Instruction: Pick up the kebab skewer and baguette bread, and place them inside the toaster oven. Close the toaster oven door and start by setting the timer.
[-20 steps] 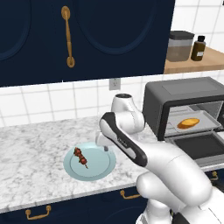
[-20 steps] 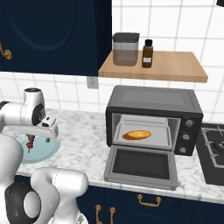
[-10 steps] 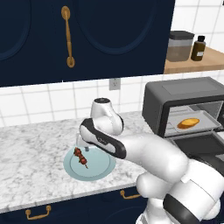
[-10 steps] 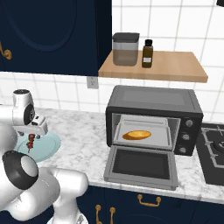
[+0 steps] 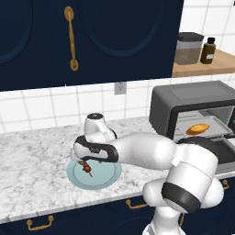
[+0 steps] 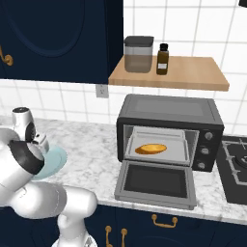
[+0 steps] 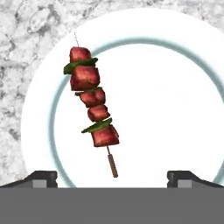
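This was a home kitchen, rendered in simulation; a grey-veined marble counter ran along a wall of white tiles; dark navy cabinets with brass handles hung above and stood below it; a toaster oven sat on the counter beside a gas stove; a wooden shelf carried a canister and a brown bottle; a wall socket was set in the tiles.
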